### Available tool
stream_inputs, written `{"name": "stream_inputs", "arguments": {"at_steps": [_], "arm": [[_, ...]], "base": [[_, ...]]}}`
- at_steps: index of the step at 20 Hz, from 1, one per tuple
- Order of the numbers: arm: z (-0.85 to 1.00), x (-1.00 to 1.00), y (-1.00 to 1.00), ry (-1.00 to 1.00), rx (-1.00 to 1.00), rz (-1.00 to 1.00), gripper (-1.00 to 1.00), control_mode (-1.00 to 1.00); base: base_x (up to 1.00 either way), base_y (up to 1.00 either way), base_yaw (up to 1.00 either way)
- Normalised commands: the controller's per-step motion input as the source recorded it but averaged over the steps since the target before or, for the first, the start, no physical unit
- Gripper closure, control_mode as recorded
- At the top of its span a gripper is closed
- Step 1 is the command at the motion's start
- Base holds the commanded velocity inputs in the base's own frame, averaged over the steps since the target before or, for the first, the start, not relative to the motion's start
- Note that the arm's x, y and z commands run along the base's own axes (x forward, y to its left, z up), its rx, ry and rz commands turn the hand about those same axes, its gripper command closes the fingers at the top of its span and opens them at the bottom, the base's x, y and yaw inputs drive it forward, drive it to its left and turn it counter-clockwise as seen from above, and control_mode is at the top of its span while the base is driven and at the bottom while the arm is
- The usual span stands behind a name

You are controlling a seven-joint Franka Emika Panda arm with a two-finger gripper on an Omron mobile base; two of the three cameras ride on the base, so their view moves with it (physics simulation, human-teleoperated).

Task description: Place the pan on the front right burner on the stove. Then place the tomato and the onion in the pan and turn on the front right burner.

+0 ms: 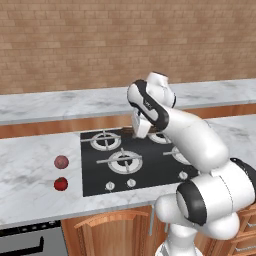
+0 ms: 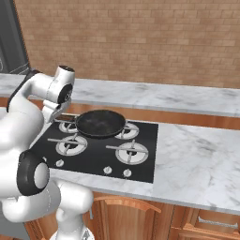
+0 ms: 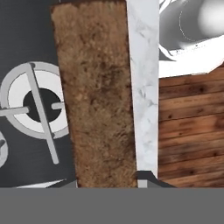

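Flat, even rendered light fills all views, with no glare. Low resolution softens edges on the black rectangular cooktop. A soft shadow sits beneath the round black frying pan at centre left.

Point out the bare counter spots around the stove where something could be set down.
Right of the stove, the marble counter lies bare up to the raised back ledge. On the stove's other side, the tomato and onion crowd the strip; beyond them is free. The pan hangs over the rear burners.
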Motion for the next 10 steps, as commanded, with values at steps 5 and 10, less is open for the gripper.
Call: {"name": "stream_inputs", "arguments": {"at_steps": [5,10], "arm": [[-0.07,0.18,-0.32,0.02,0.0,0.0,1.0,-1.0],[-0.22,0.05,-0.3,0.0,0.0,0.0,1.0,-1.0]], "base": [[0.0,0.0,0.0],[0.0,0.0,0.0]]}}
